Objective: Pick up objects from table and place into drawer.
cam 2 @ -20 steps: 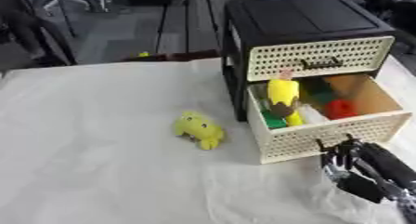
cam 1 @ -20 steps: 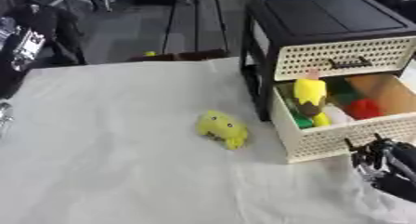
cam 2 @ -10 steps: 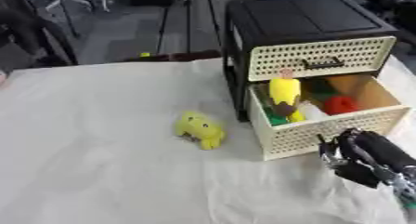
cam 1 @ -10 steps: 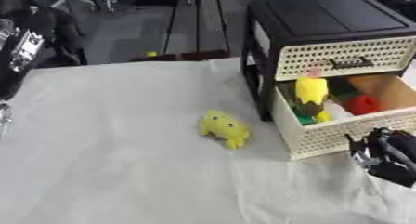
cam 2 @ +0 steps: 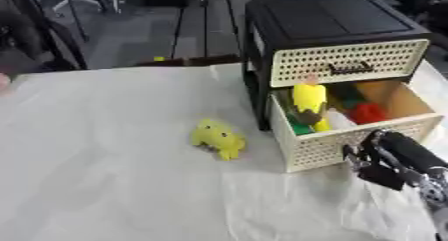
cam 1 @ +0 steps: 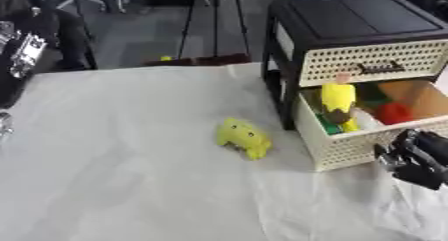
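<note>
No label or writing can be read anywhere on the things here. The counter is covered with a pale, creased cloth, and behind its far edge the room is dim, with grey floor, the legs of a tripod and dark equipment at the far left. On the right stands a black drawer unit with cream perforated fronts; its upper drawer is closed, and the lower drawer is pulled out toward the near side. Inside it a yellow toy stands upright at the left end, with something green and a red object beside it, too blurred to name. A small yellow plush toy lies on the cloth just left of the open drawer, apart from it. The right robot hand comes in from the lower right, close against the drawer's front; it is dark and blurred, and I cannot tell how its fingers are set. A silvery bit at the far left edge may be the other arm, cut off.
</note>
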Controlling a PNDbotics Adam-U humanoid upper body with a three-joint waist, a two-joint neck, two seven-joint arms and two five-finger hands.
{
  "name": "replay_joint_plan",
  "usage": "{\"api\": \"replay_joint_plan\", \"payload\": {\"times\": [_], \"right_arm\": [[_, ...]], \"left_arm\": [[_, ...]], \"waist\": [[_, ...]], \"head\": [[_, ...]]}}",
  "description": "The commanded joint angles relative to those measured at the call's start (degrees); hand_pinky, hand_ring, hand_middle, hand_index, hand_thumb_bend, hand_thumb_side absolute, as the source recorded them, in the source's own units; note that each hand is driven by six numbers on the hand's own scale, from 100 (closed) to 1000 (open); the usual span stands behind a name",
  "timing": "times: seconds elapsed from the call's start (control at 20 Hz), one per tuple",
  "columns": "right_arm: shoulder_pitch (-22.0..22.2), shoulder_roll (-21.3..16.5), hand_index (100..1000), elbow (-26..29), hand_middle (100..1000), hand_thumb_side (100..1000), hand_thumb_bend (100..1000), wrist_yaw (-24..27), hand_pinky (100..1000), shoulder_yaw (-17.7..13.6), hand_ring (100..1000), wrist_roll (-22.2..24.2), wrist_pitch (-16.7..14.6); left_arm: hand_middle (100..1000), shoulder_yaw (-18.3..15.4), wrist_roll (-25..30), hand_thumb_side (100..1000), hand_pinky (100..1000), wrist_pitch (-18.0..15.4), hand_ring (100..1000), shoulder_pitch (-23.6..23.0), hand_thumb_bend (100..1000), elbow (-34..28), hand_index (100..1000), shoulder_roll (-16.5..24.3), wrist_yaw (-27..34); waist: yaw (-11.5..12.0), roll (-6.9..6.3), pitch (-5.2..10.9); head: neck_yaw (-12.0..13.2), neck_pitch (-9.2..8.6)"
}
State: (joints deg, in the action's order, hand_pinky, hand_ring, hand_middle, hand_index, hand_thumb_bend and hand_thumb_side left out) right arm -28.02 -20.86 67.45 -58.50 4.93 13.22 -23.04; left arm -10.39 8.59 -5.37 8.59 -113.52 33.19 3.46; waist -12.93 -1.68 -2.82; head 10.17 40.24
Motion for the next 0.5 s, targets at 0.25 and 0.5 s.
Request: {"api": "replay_joint_plan", "payload": {"times": [0.25,0.5], "right_arm": [[-2.5,1.3,663,-3.2,493,1000,100,-1.9,274,0.3,458,-0.2,-0.5],[-3.5,2.0,662,-5.2,491,1000,100,-2.9,273,0.3,457,-0.4,-0.6]], "left_arm": [[480,-0.3,0.3,852,493,-0.1,513,0.6,266,-0.6,687,0.5,0.2],[480,-0.3,0.4,854,495,-0.2,504,0.7,264,-0.5,687,0.4,0.2]], "waist": [[0.8,-0.39,0.37],[1.0,-0.41,0.34]], "head": [[-0.5,0.55],[-0.6,0.57]]}}
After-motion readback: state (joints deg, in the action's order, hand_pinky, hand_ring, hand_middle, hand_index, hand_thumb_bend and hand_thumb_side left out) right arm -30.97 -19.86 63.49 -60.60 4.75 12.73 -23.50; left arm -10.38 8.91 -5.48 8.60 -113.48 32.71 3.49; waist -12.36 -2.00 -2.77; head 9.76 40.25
